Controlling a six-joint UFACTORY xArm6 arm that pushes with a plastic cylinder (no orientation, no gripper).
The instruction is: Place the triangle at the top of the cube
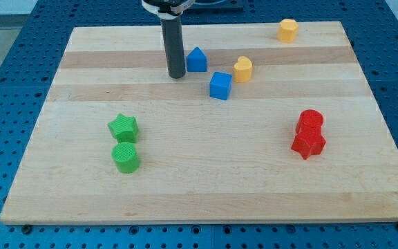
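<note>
The blue triangle block sits near the view's top centre of the wooden board. The blue cube lies just below and to the right of it, a small gap apart. My tip rests on the board just left of the blue triangle, close to it; I cannot tell whether they touch. The rod rises straight up out of the view's top.
A yellow block sits right of the cube, another yellow block at the top right. A green star and green cylinder lie at the lower left. A red cylinder and red star sit at the right.
</note>
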